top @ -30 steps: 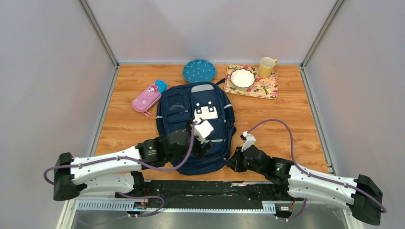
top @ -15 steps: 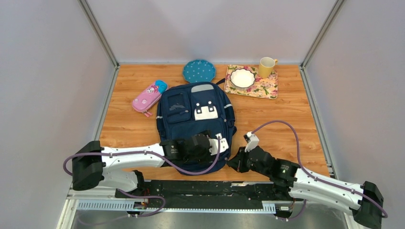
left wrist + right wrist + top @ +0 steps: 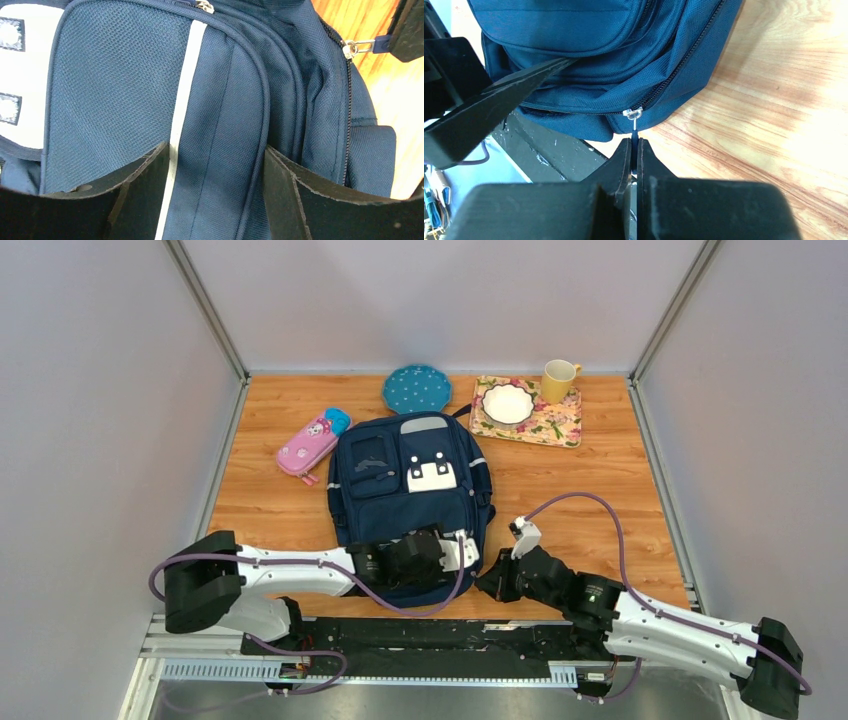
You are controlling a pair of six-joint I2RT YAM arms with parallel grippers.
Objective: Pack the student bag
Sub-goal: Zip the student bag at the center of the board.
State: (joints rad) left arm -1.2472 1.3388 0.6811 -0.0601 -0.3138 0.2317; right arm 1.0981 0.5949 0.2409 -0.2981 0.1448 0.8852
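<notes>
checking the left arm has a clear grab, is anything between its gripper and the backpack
Nothing visible does. The left gripper is open right over the student bag, its fingers either side of the navy front fabric by the pale stripe. The right gripper is shut on the zip pull at the bag's edge.

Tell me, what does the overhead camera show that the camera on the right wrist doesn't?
Only the overhead view shows the pink pencil case, the blue plate, the flowered tray with its white bowl, and the yellow mug. Only the right wrist view shows, close up, the right fingers pinched shut on the zipper pull at the bag's near corner. Both show the navy student bag lying on the wooden table.
</notes>
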